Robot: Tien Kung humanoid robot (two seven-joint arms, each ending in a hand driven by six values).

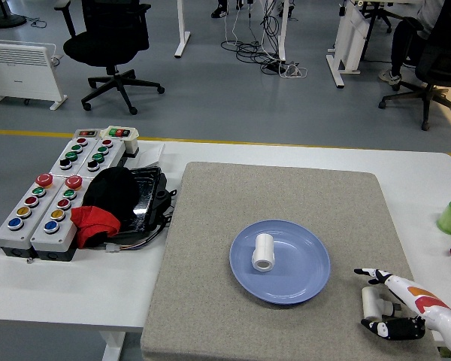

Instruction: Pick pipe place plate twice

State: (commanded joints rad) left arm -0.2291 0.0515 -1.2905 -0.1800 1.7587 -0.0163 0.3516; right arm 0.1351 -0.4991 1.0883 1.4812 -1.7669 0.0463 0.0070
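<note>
One pipe (263, 252) lies on the plate (301, 282), left of its middle. A second pipe (370, 301) stands on the mat (210, 248) between my right hand's (398, 308) spread fingers (370, 272), apparently not gripped.

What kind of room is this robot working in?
Probably an office-style lab or workshop: rolling office chairs and desks stand on a grey floor, cables trail underneath, and button control boxes sit on the robot's white table.
</note>
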